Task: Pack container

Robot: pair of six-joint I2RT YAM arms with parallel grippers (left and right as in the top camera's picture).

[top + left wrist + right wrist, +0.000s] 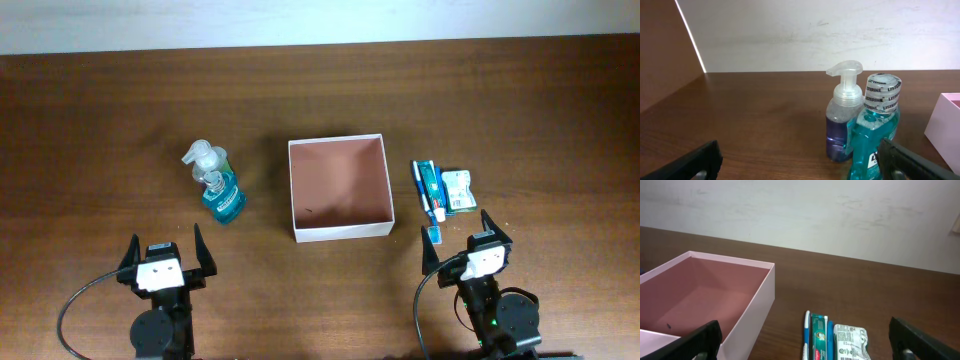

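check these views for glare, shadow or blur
Overhead: even light, crisp, no harsh glare on the table. Left wrist: mouthwash bottle label sharp, left fingers dark and soft. Right wrist: container sharp, right fingers blurred at the bottom corners.

A dark brown wooden surface (pixel 100 120) with fine grain is spread across nearly the whole overhead view. Along its far edge an off-white wall (pixel 300 20) is met; in the wrist views it is shown plain, faintly scuffed and evenly lit. In the left wrist view a bright slanted line (pixel 690 35) is seen dividing the wall from a brown area (pixel 660 50) at the left.
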